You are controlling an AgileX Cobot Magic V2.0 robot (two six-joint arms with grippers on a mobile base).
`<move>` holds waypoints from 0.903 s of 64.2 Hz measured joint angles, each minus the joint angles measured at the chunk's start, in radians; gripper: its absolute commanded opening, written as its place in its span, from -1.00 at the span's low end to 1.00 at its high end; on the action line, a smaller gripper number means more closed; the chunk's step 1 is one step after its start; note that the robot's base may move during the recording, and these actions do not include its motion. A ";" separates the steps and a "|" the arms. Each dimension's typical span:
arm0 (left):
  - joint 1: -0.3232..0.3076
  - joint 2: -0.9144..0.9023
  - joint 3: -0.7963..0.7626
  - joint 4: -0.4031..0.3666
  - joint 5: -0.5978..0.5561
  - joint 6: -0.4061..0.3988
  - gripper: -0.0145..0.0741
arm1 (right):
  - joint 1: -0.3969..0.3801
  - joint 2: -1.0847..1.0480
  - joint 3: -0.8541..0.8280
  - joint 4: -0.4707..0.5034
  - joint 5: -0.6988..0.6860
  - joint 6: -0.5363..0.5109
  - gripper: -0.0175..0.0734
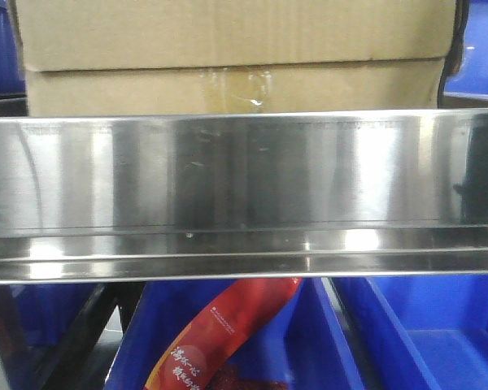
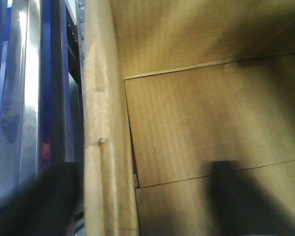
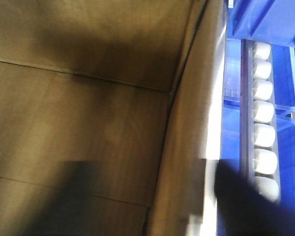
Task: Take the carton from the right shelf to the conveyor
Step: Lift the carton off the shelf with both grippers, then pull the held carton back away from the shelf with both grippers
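1. The carton [image 1: 228, 57] is sitting on the shelf [image 1: 244, 171], whose steel front is hiding the carton's lower face. Blue bins [image 1: 480, 49] are flanking the carton, and the conveyor is not showing.
2. The left gripper [image 2: 137, 169] is standing open astride one carton wall, with one finger [image 2: 39, 201] outside and the other inside, clear of the board.
3. The right gripper [image 3: 187, 196] is straddling another carton wall; I cannot tell whether it is pinching.
4. The carton is looking big and open-topped, with a bare inside where visible. It is probably light, though its thin walls are likely bending under a one-sided pull.
5. Holding two opposite walls near the carton's rim and lifting level is looking safest, since matte board should not be slipping.
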 measured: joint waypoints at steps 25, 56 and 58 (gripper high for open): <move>0.005 -0.004 0.000 0.009 0.009 -0.019 -0.70 | -0.005 -0.006 0.000 -0.008 0.002 0.007 -0.77; -0.045 -0.256 0.006 0.037 0.020 -0.026 -0.71 | 0.064 -0.296 0.092 -0.009 0.011 0.031 -0.77; -0.060 -0.280 0.016 0.054 0.023 -0.026 -0.71 | 0.076 -0.321 0.122 -0.012 0.006 0.031 -0.77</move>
